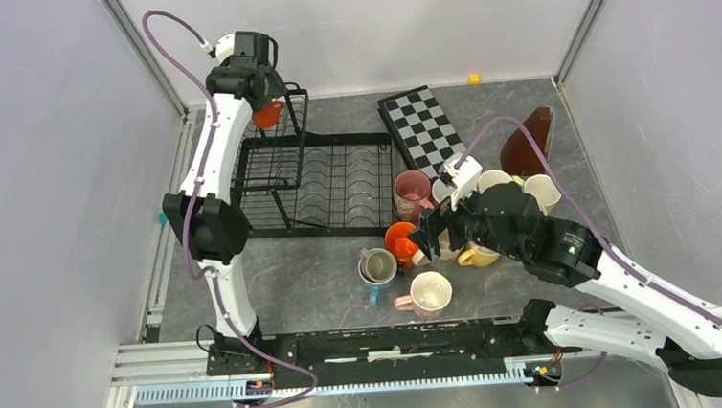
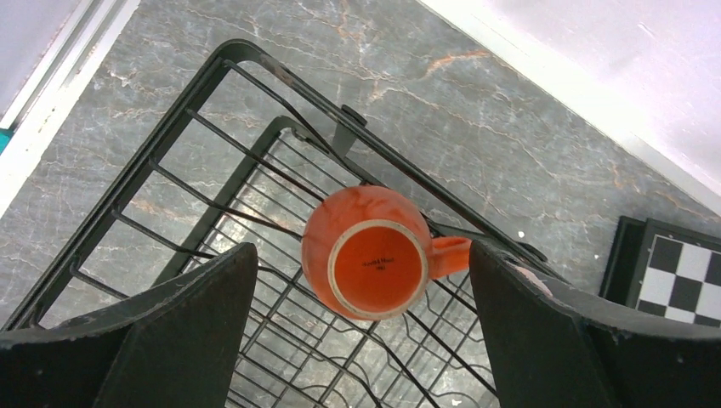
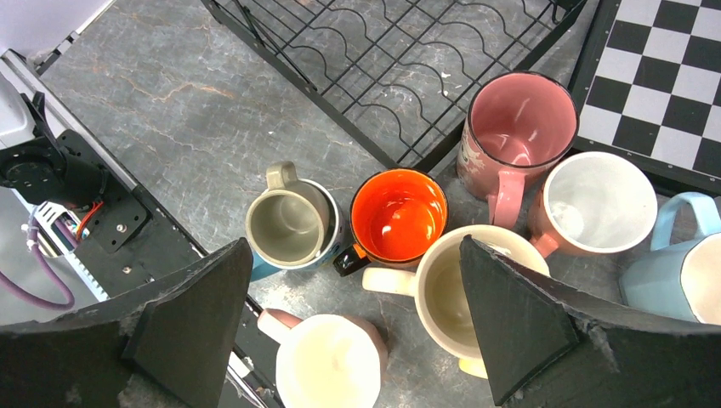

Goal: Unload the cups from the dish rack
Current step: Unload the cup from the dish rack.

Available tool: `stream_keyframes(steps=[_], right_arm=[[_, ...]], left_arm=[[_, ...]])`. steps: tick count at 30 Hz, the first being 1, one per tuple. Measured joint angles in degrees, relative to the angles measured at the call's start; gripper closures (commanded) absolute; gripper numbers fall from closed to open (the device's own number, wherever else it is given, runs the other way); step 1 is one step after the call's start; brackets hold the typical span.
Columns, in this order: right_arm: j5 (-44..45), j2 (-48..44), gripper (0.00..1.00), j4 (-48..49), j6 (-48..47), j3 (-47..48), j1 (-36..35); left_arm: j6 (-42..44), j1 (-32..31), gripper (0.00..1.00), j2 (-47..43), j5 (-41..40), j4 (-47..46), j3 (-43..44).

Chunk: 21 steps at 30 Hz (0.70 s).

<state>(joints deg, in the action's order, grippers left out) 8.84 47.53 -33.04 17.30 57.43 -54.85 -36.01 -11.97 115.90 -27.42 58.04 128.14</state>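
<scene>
One orange cup (image 2: 374, 263) stands upside down in the tall basket part of the black wire dish rack (image 2: 170, 161), at the rack's far left in the top view (image 1: 269, 112). My left gripper (image 2: 361, 248) is open above it, one finger on each side and not touching. My right gripper (image 3: 354, 246) is open and empty above a cluster of upright cups on the table: pink (image 3: 520, 119), orange (image 3: 398, 212), blue with a grey inside (image 3: 287, 225), cream (image 3: 442, 289), cream-and-pink (image 3: 327, 361) and light blue (image 3: 680, 272). The rack's flat tray (image 1: 336, 182) holds no cups.
A black-and-white checkerboard (image 1: 426, 127) lies right of the rack. A brown object (image 1: 531, 144) stands behind the cup cluster. White walls close in the table on three sides. The arms' base rail (image 1: 386, 341) runs along the near edge.
</scene>
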Motion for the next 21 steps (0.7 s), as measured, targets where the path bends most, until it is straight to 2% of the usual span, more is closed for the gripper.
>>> stream_keyframes(steps=[5,15,21], right_arm=[[0.00,-0.11,0.02,-0.07,0.00,-0.94,0.00],[0.00,-0.24,0.02,-0.04,0.22,-1.11,0.02],[-0.07,-0.24,0.02,0.00,0.44,-1.57,0.02]], left_arm=[[-1.97,0.15,0.01,1.27,-2.56,0.24,0.17],[-8.02,0.26,0.15,1.62,-3.13,0.61,-0.26],[-13.53,0.26,0.19,0.57,-2.51,-1.33,-5.57]])
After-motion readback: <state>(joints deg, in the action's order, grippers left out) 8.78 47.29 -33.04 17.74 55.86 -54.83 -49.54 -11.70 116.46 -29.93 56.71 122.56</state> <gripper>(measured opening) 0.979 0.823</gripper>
